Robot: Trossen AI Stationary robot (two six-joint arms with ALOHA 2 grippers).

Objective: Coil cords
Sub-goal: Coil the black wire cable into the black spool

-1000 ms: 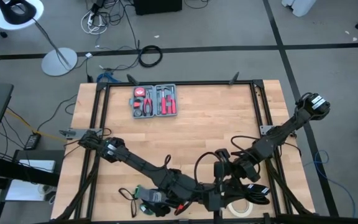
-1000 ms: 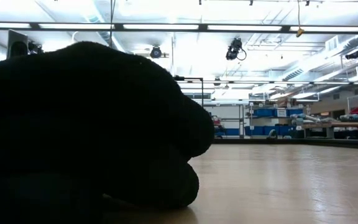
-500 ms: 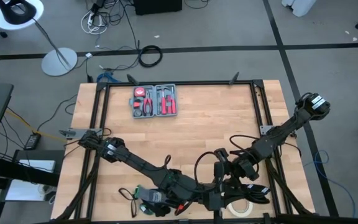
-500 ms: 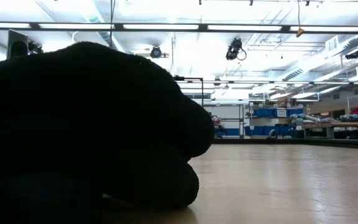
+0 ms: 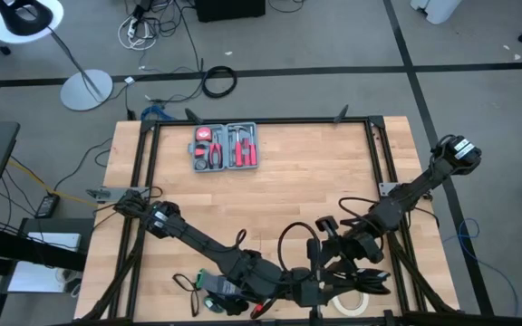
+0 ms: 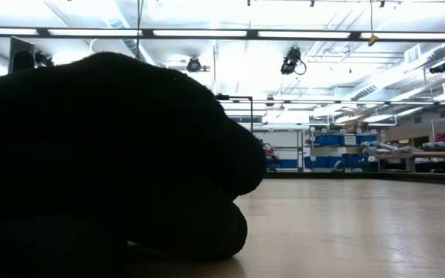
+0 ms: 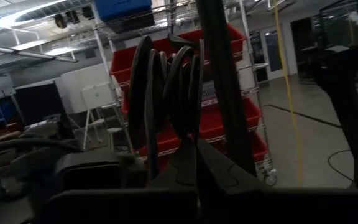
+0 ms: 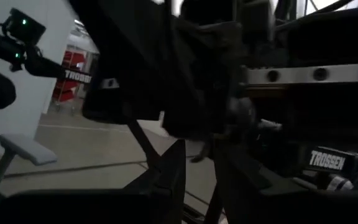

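The thin black cord (image 5: 285, 237) stands up as a loop over the table's near middle, where both grippers meet. In the left wrist view its several turns (image 7: 166, 81) rise edge-on straight above my left gripper (image 7: 194, 158), which is shut at their foot. My left gripper (image 5: 306, 284) reaches in from the left. My right gripper (image 5: 323, 263) comes from the right and is part open with nothing between its fingers. A black mass (image 6: 107, 154) fills the low view's left. My left gripper pinches the cord at the bottom of the bundle of turns (image 7: 188, 140) between its two shut fingers, which point roughly level toward the table's right. The turns stand upright above the fingers, clear of the table. How many strands lie in the pinch is hidden. My right gripper is part open close to my left gripper, coming roughly level from the table's right. The left gripper's dark body (image 8: 166, 74) fills only the bottom of its wrist view, and the cord's turns show above it.
A grey tool case (image 5: 225, 147) with red-handled tools lies at the far left of the table. A white tape roll (image 5: 350, 304) and small dark items (image 5: 211, 288) sit along the near edge. Black frame rails (image 5: 374, 154) border the table. Bare wood (image 5: 306, 181) lies mid-table.
My left gripper has rolled a little about its own axis while staying in place. The cord's standing loop has shifted slightly toward the table's left and near edge. My right gripper has kept its place.
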